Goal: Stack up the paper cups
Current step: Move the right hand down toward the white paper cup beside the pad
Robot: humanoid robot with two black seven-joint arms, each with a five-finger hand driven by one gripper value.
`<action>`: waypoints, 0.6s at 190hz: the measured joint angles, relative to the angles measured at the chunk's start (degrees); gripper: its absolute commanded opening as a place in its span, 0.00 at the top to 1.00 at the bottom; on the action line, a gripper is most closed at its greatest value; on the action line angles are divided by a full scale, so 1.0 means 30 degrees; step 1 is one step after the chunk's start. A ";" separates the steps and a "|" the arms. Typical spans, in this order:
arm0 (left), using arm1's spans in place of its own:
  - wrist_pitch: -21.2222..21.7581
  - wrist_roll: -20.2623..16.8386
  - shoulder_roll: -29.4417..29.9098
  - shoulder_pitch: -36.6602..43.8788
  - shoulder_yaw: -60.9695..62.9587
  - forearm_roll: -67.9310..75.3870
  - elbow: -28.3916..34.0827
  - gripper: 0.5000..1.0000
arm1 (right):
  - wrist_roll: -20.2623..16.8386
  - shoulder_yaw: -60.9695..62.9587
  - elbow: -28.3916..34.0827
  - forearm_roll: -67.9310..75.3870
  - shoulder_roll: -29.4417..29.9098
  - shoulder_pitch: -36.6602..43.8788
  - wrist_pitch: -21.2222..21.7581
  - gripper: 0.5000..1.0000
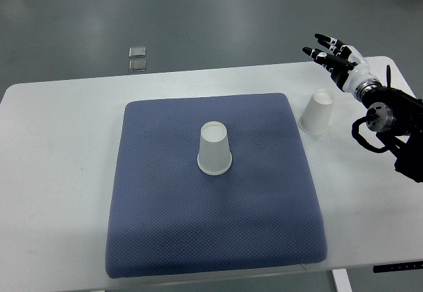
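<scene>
2 paper cups stand upside down, wide rims down, on the white bench (59,140). The first cup (215,148) sits near the middle of the blue-grey mat (165,226), slightly toward the far edge of the mat, its flat base facing up. The second cup (317,112) stands off the mat, on the bare bench just beside the mat's far right corner. The 2 cups are well apart from each other.

The right hand (334,55) hovers near the far right corner of the bench, just beyond the second cup and apart from it. Its fingers (325,39) are spread and extended, pointing toward the far left, and they grip nothing and touch nothing. The palm is white with dark finger segments. Behind it the wrist and the dark forearm (393,123) run back toward the right edge of the bench, with black cables looped beneath the wrist joint.

The mat covers the central part of the bench, reaching almost to the near edge. Beyond the far edge of the bench, on the grey floor (231,14), lie 2 small square metallic plates (137,59), one just beside the other.
</scene>
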 measured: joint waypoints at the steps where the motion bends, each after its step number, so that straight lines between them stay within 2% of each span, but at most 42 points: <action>1: 0.0001 0.0000 0.0000 0.0001 0.0000 0.0000 0.0001 0.00 | 0.0000 0.0001 0.0000 0.0000 -0.0002 0.0000 0.0000 0.14; 63: 0.0052 -0.0169 0.0000 0.0009 -0.0035 -0.0016 -0.0009 0.00 | 0.0017 0.0041 0.0003 0.0025 -0.0425 0.0006 0.0134 0.14; 114: 0.0021 -0.0176 0.0000 0.0013 -0.0117 -0.0016 0.0158 0.00 | 0.0215 -0.0237 0.0003 -0.0241 -0.1092 -0.0058 0.1673 0.14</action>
